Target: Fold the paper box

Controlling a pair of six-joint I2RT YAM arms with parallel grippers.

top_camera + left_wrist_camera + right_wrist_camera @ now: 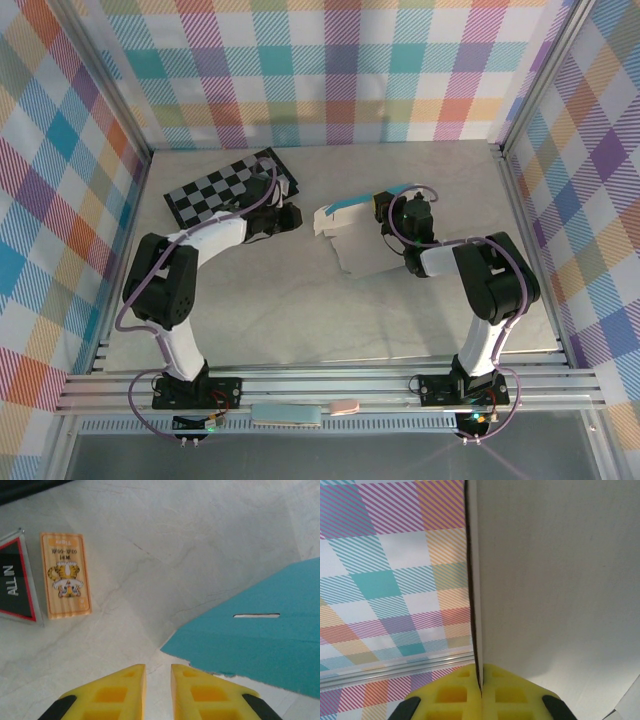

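The paper box (357, 240) lies partly lifted in the middle of the table, its pale inside facing up and a turquoise strip along its far edge. My right gripper (386, 211) is at its right side, shut on a thin upright panel of the paper box (555, 580), whose edge runs down between the yellow fingers (481, 672). My left gripper (292, 214) hovers just left of the sheet, apart from it. Its yellow fingers (158, 672) stand a narrow gap apart with bare table between them. The box's turquoise face (260, 640), with a slit in it, lies just to their right.
A black-and-grey checkerboard (230, 187) lies at the back left. Near the left gripper are an orange tiger card (65, 575) and a dark triangular "ALL IN" piece (15, 582). Plaid walls (390, 570) enclose the table on three sides.
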